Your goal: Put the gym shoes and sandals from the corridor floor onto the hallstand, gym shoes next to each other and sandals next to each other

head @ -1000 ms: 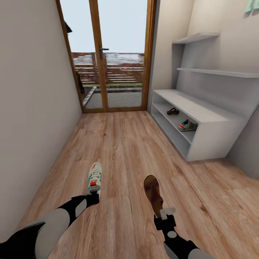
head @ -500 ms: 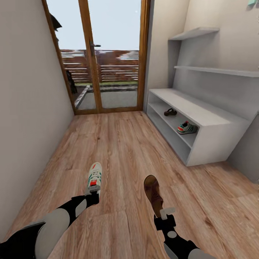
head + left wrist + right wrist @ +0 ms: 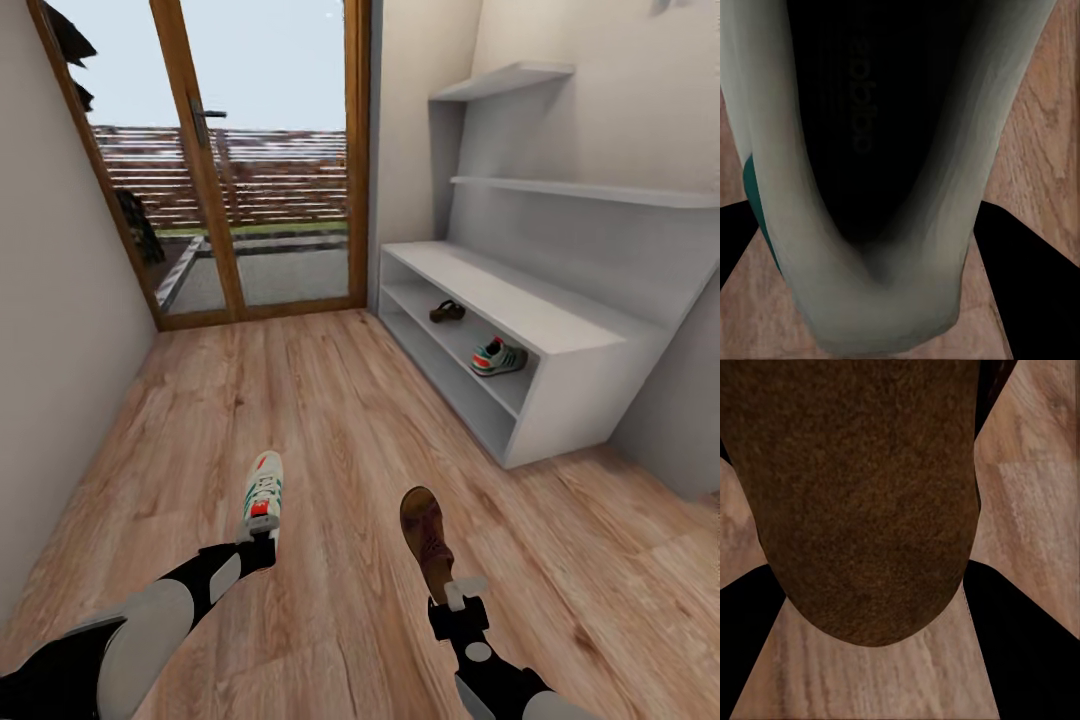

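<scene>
1. Holding a white gym shoe (image 3: 263,495) by its heel, the left gripper (image 3: 256,548) carries it out ahead of the robot, toe pointing away, above the corridor floor (image 3: 330,400)
2. Seen from the left wrist, that shoe's pale heel rim and dark inner lining (image 3: 881,135) lie right in front of the camera, with a sliver of teal at one side; the left gripper is clamped on the shoe's heel
3. On the other side, the right gripper (image 3: 455,592) grips a brown sandal (image 3: 425,535) at its heel end, the sandal stretching forward over the wood planks
4. From the right wrist camera the rounded brown end of the sandal (image 3: 862,502) sits between the dark finger shapes, planks visible beyond it
5. Both carried shoes are side by side in the head view, apart from each other, gym shoe to the left and sandal to the right
6. The hallstand (image 3: 560,330) stands against the right-hand wall, its low bench top over two long open compartments, floating shelves above
7. In the upper compartment a second gym shoe (image 3: 498,357) rests near the nearer end, and a second sandal (image 3: 447,312) lies farther back in the same compartment; the two are well apart
8. A wood-framed glass door (image 3: 210,160) closes the far end of the corridor, with a plain wall (image 3: 50,330) running along the left
</scene>
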Robot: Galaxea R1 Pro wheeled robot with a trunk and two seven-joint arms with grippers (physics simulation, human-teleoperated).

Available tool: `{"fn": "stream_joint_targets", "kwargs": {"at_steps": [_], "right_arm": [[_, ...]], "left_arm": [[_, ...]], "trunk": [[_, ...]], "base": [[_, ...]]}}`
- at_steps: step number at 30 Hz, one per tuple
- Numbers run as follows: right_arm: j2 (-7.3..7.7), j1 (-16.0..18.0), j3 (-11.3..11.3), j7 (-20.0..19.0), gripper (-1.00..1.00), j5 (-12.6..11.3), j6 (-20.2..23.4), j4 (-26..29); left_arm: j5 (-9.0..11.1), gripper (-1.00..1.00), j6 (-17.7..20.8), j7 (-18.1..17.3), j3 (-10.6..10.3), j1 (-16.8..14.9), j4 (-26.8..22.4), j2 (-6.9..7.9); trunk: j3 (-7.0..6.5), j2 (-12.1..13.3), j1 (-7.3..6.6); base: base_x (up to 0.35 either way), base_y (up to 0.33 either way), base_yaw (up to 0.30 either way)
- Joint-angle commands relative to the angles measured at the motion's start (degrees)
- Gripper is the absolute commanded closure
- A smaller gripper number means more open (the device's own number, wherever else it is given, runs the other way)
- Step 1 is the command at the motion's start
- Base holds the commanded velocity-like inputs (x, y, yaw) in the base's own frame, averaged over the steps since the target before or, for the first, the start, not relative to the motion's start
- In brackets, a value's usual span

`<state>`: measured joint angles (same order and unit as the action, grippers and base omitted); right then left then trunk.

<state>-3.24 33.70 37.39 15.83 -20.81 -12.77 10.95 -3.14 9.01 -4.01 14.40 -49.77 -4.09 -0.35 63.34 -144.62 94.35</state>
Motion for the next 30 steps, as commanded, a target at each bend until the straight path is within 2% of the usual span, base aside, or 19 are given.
{"fn": "stream_joint_targets", "kwargs": {"at_steps": [1, 11, 30], "right_arm": [[-0.01, 0.1, 0.5, 0.3, 1.00, -0.5, -0.2, -0.1], [-0.01, 0.1, 0.5, 0.3, 1.00, -0.5, -0.2, -0.1], [-0.01, 0.0, 0.5, 0.3, 1.00, -0.5, -0.2, -0.1]], "left_arm": [[-0.3, 1.00, 0.4, -0.2, 0.4, 0.0, -0.2, -0.01], [-0.4, 1.00, 0.4, -0.2, 0.4, 0.0, -0.2, 0.07], [-0.4, 1.00, 0.4, -0.2, 0.4, 0.0, -0.2, 0.08]], "trunk": [[0.11, 0.0, 0.02], [0.73, 0.0, 0.02], [1.73, 0.0, 0.02]], "base": [[0.322, 0.179, -0.241], [0.278, 0.224, -0.241], [0.213, 0.276, -0.253]]}}
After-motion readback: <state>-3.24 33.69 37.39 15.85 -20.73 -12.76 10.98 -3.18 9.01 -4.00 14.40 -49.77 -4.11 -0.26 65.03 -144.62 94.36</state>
